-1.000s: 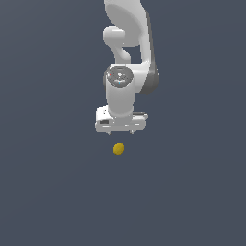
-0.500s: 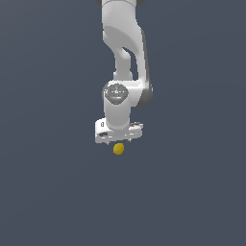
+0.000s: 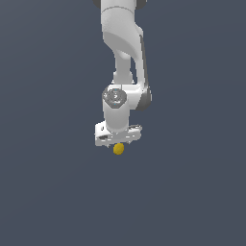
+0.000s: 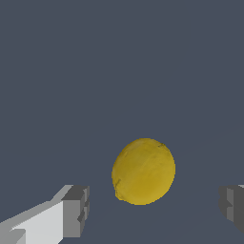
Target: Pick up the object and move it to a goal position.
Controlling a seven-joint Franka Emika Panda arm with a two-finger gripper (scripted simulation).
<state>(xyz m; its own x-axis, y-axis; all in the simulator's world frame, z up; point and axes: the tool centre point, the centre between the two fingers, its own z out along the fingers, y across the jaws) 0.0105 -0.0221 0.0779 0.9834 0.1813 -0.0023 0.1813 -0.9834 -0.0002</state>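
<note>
1. You are looking at a single white Franka Panda arm (image 3: 122,53) reaching down from the top of the exterior view over a plain, dark slate-grey ground (image 3: 48,192).
2. The arm's round grey-capped wrist joint (image 3: 115,96) is sitting straight above the hand, so the white gripper (image 3: 118,142) is pointing downward.
3. The small yellow-ochre, egg-shaped object with darker mottling (image 3: 118,149) is lying on the grey ground directly beneath the gripper's body — in the exterior view its top is meeting the lower edge of the white hand.
4. The object is looking clearly narrower than the white gripper body spanning above it.
5. In the wrist view you are seeing the same lemon-like object (image 4: 143,171) sitting between the two fingers, one white finger with a grey pad (image 4: 75,211) on one side and the other grey pad (image 4: 233,205) at the far edge of the picture.
6. The jaws are standing wide: bare grey ground is showing between each pad and the yellow lump, so neither pad is touching it.
7. The gap beside the pad at the frame's edge is appearing larger than the gap beside the white finger, so the object is not sitting quite centred between them.
8. The object's narrower, slightly pointed end is facing toward the white finger's side in the wrist view — its skin is showing a faint darker patch near the upper edge.
</note>
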